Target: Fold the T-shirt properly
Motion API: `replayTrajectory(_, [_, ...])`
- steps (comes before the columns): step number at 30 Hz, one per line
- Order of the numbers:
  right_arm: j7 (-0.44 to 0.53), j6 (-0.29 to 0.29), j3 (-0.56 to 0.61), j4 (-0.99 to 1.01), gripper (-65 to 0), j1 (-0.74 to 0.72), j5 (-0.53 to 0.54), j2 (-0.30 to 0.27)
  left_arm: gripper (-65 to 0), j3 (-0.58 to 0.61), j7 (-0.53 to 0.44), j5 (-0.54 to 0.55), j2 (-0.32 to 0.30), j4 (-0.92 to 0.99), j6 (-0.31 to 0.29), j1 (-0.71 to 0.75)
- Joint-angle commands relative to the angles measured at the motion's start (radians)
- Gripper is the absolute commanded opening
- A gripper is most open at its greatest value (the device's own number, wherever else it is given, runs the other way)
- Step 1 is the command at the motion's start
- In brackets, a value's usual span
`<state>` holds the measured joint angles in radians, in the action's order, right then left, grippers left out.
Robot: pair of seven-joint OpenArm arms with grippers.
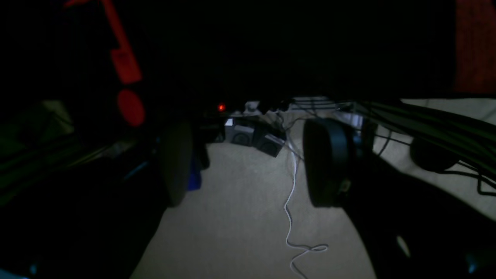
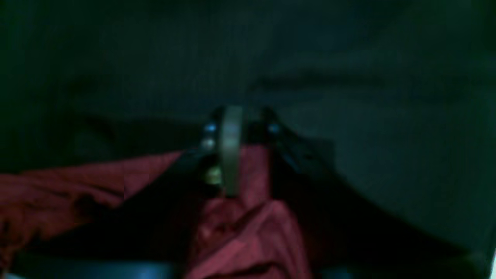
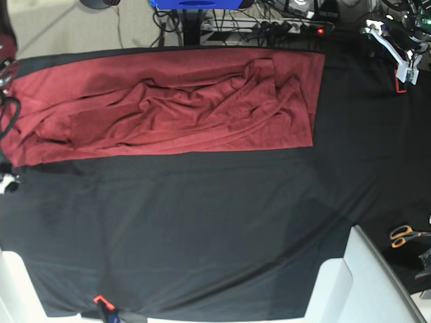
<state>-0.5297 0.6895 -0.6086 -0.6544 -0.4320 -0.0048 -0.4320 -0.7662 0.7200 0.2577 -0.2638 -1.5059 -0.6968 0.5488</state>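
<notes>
The T-shirt (image 2: 248, 232) is free of the right hand (image 2: 248, 155); left hand (image 1: 248, 162) hangs open.

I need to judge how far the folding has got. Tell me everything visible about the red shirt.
The shirt is plain brick-red, thin soft knit, with no print. It lies as a long band across the far side of the black table cover, its near and right edges fairly straight, its middle heavily wrinkled. Its left end reaches the table's edge. In the right wrist view, red fabric lies below and beyond the jaws of the right gripper, which do not pinch it. Nothing holds it.
</notes>
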Motion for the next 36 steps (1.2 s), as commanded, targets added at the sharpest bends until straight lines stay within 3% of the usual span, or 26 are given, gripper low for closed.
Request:
replayTrajectory(1, [0.013, 0.003, 0.002, -0.009, -42.6, -0.024, 0.006, -0.028, -21.9, -0.009, -0.010, 0.004, -0.015, -0.015, -0.001, 0.007])
replayTrajectory(3, [0.018, 0.002, 0.003, -0.008, -35.7, -0.029, 0.002, -0.029, -21.9, -0.009, -0.010, 0.004, -0.015, -0.015, -0.001, 0.007])
replayTrajectory(6, [0.036, -0.040, 0.006, 0.000, -32.1, -0.035, -0.001, -0.029, -21.9, -0.009, -0.010, 0.004, -0.015, -0.015, -0.001, 0.007])
replayTrajectory(9, [0.067, -0.096, 0.017, 0.048, -32.1, -0.034, -0.001, -0.029, -21.9, -0.011, -0.010, 0.004, -0.015, -0.015, -0.001, 0.007])
replayTrajectory(13, [0.127, -0.103, 0.074, 0.098, -32.3, -0.034, -0.001, -0.029, -21.9, -0.012, -0.010, 0.004, -0.015, -0.015, -0.001, 0.007])
replayTrajectory(23, [0.158, -0.104, 0.082, 0.135, -32.3, -0.029, -0.001, -0.029, -21.9, -0.014, -0.010, 0.004, -0.015, -0.015, -0.001, 0.007])
replayTrajectory(28, [0.187, -0.219, 0.082, 0.135, -32.3, 0.003, -0.001, -0.029, -21.9, -0.014, -0.010, 0.004, -0.015, -0.015, -0.001, 0.007])
replayTrajectory(34, [0.201, -0.224, 0.082, 0.135, -32.6, 0.023, -0.001, -0.029, -21.9, -0.014, -0.010, 0.004, -0.015, -0.015, -0.001, 0.007])
replayTrajectory(36, [0.201, -0.222, 0.082, 0.135, -36.6, 0.023, -0.001, -0.029, -21.9, -0.014, -0.010, 0.004, -0.015, -0.015, -0.001, 0.007])
